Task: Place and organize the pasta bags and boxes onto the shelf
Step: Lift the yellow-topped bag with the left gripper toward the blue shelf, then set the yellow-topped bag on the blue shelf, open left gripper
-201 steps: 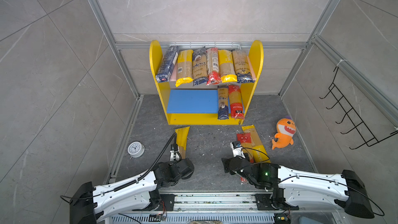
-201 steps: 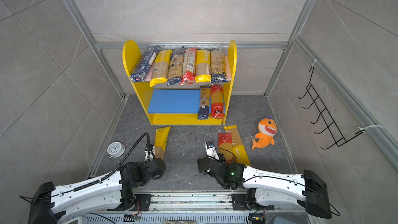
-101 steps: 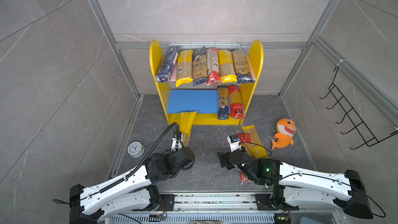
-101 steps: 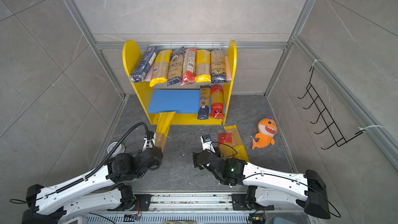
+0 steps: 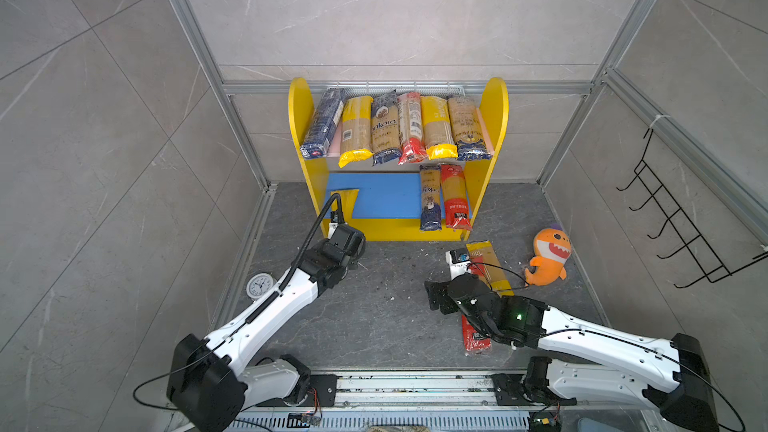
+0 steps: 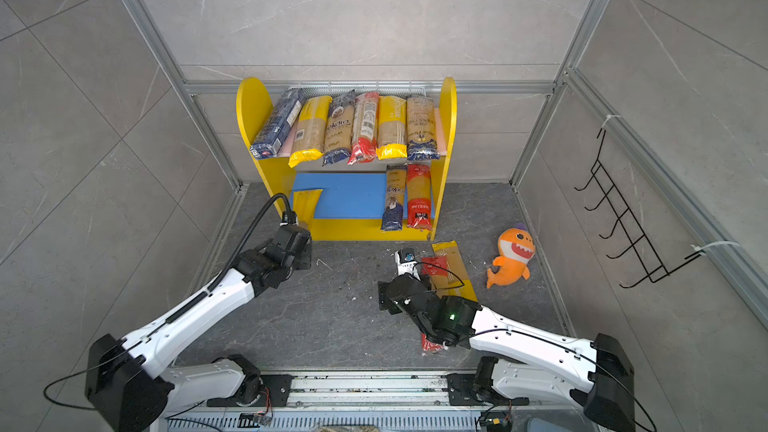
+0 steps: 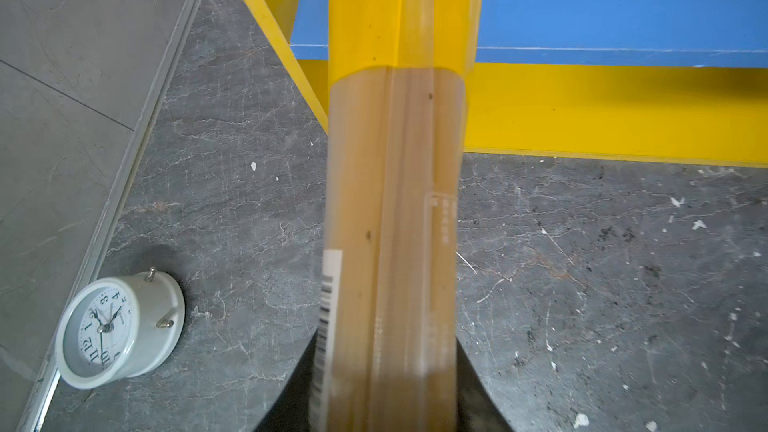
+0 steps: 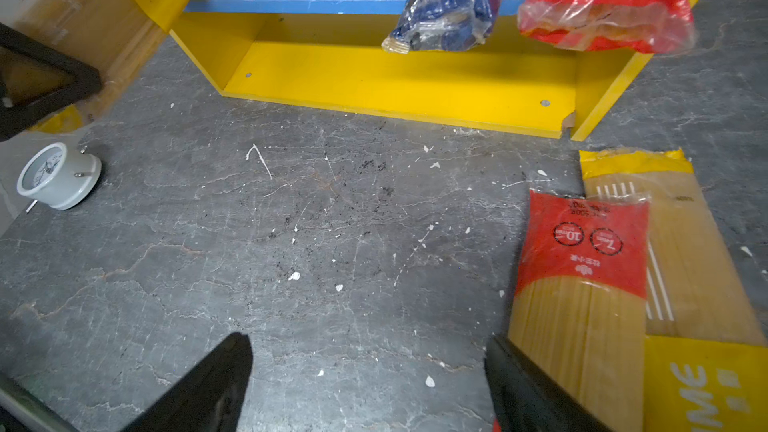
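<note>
grey veined stone forms the table, matt, scuffed and strewn with pale crumbs. at its back stands the shelf, made of smooth painted board: two yellow round-topped sides, a pink upper board and a blue lower board. six pasta packs lie side by side across the upper board, their printed ends overhanging the front. two more packs lie at the right end of the lower board.

two wait on the table by the right arm: a red-ended pack and a flatter yellow-ended pack, with their edges overlapping.

the left hand is clenched on the held pack, gripping it near its rear end. the pack's yellow tip is over the left corner of the blue board; whether it rests there cannot be told.

each pack looks light, with clear, slick film around a stiff bundle of brittle strands. held so far back, a pack probably levers in the grip. a hold at mid-length, across the narrow width and with gentle pressure, would likely suit the remaining ones.

the right hand is spread wide and empty, with its fingers well above the table.
</note>
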Controlling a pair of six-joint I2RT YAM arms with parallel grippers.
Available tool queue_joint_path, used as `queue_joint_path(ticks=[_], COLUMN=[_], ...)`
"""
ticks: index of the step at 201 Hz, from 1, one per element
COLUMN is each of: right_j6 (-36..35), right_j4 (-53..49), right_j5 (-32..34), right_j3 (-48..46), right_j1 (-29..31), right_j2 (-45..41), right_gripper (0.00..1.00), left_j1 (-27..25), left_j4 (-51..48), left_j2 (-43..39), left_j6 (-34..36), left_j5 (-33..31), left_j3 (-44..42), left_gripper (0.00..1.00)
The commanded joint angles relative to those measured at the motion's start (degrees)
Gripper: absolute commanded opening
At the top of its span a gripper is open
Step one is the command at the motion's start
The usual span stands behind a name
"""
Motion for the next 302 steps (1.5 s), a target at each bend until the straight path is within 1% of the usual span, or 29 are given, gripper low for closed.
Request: queue_joint_path(ticks=[1,23,67,93,126,132,149,153,157,164,167,170,172,179,182,186,210,240,271,302], right_j6=[-1.2,-1.3,-1.8,-1.9,-1.9,-1.8,-1.5,-1.4,-1.4,-1.2,-1.0,-0.8,-0.8,-0.6,-0.6,-0.4,0.6,2.3,6.7,11.3], right_j4=[-1.1,-1.6,-2.0,-2.6,-3.2,-3.4,-3.9,-4.1,-4.2,-4.5,-4.7,-4.7,-4.8,-5.0,-5.0,-5.1,-5.7,-6.9,-10.2,-8.6], right_j5=[-1.7,-2.1,-3.0,-3.2,-3.3,-3.3,-3.2,-3.2,-3.3,-3.3,-3.3,-3.3,-3.3,-3.5,-3.5,-3.6,-3.8,-3.3,1.6,0.4], right_j3=[1.7,2.1,2.4,2.6,3.2,3.3,3.7,3.8,3.9,4.2,4.2,4.2,4.2,4.2,4.2,4.2,3.7,2.7,1.3,-3.0], right_j1=[-1.6,-2.9,-4.8,-5.7,-6.4,-6.5,-6.7,-6.7,-6.7,-6.8,-6.7,-6.7,-6.7,-6.7,-6.8,-6.7,-6.8,-6.8,-6.7,-6.7], right_j2=[-0.1,0.4,0.8,1.0,1.4,1.4,1.7,1.9,2.0,2.2,2.3,2.3,2.3,2.4,2.4,2.4,1.8,1.1,4.8,5.9], right_gripper=[0.91,0.91,0.91,0.91,0.91,0.91,0.92,0.92,0.92,0.93,0.98,0.99,0.99,1.0,1.0,1.0,1.0,0.99,1.0,1.0], left_j1=[2.9,5.2,8.7,11.1,12.7,12.9,13.3,13.3,13.3,13.3,13.3,13.3,13.3,13.2,13.3,13.3,13.3,12.0,9.8,6.9], left_j4=[16.8,19.7,23.3,24.5,25.0,25.0,25.0,25.0,24.9,24.8,24.6,24.4,24.3,23.6,23.2,23.0,22.2,21.8,21.0,19.1], left_j2=[3.0,8.2,15.9,18.5,20.1,20.2,20.5,20.5,20.5,20.5,20.5,20.6,20.6,20.6,20.6,20.5,19.2,15.6,10.6,5.5], left_j6=[7.3,8.7,11.4,11.4,11.3,11.2,11.1,11.1,11.2,11.1,11.0,10.8,10.7,10.2,10.1,10.0,8.7,9.9,9.3,7.2], left_j5=[0.7,1.0,0.3,0.6,0.1,0.3,1.5,1.8,2.0,2.1,2.1,2.1,3.2,3.9,4.2,4.8,6.7,5.6,5.0,5.2], left_j3=[7.1,10.3,15.8,16.9,17.1,17.1,16.8,16.7,16.6,16.4,16.4,16.4,16.4,16.6,16.6,16.6,15.2,12.2,8.1,4.1], left_gripper=[0.0,0.0,0.0,0.0,0.0,0.08,0.47,0.53,0.56,0.57,0.58,0.59,0.6,0.63,0.67,0.69,0.75,0.79,0.83,0.88])
